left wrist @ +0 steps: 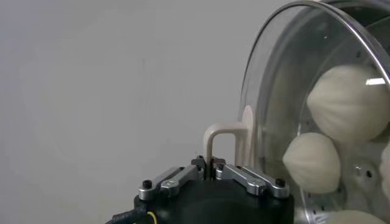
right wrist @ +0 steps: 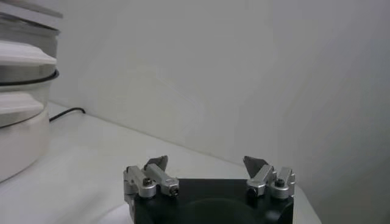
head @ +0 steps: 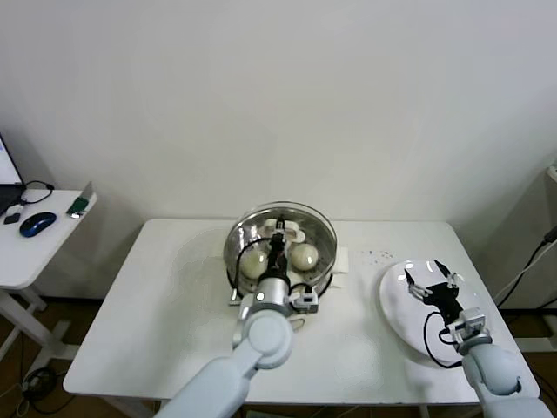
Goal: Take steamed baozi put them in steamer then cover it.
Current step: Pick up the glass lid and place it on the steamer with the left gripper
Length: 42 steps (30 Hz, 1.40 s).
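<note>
Already your left gripper [left wrist: 212, 163] has its jaws clamped on the cover [head: 280, 233] handle, held tilted over the steamer [head: 324, 274]; right gripper [head: 432, 283] idles, jaws apart, above the plate [head: 396, 305].

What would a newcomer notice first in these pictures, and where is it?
The steamer at the middle of the white table, with the glass cover held above it and baozi visible through it. The left gripper is shut on the cover's handle. At the right, the open right gripper hovers over a white plate.
</note>
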Tool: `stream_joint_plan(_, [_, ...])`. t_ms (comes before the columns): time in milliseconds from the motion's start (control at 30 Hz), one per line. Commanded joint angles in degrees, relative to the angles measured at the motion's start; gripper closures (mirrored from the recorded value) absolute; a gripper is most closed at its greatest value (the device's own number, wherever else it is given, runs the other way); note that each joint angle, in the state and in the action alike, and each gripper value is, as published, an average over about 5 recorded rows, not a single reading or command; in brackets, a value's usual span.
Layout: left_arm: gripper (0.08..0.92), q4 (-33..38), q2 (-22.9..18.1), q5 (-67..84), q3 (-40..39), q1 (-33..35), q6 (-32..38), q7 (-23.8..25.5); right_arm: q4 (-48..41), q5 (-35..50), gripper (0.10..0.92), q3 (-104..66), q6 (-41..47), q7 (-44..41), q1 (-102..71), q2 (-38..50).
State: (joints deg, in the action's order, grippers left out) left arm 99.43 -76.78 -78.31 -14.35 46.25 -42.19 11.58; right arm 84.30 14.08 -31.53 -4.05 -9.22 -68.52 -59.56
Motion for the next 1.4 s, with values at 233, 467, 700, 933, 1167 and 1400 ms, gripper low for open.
stream_joint_plan(233, [0.858, -1.6, -1.9, -1.6, 0.8, 0.4, -2.8, 2.2, -0.6, -0.7, 0.203, 0.0, -0.3, -0.1, 0.4, -0.2])
stream_joint_plan(467, [0.858, -1.7, -1.9, -1.8, 0.8, 0.4, -2.8, 2.0, -0.8, -0.9, 0.203, -0.1, -0.3, -0.1, 0.5, -0.3])
stream_joint_plan(700, [0.858, -2.2, -2.1, -2.1, 1.2, 0.5, -2.8, 1.7, -1.3, -1.2, 0.203, -0.3, -0.5, -0.1, 0.8, -0.3])
stream_joint_plan(933, [0.858, -1.0, -1.2, -2.0, 1.6, 2.1, -2.8, 1.8, -1.7, -1.5, 0.203, -0.3, -0.7, -0.1, 1.0, -0.5])
stream_joint_plan(1167, [0.858, -0.9, -1.2, -2.0, 1.3, 2.4, -2.8, 0.7, -2.0, -1.9, 0.203, -0.2, -0.8, -0.1, 1.3, -0.9])
stream_joint_plan(1400, [0.858, -1.6, -1.3, -1.7, 1.0, 1.9, -2.8, -1.5, -2.1, -2.0, 0.203, -0.4, -1.1, -0.4, 1.3, -1.0])
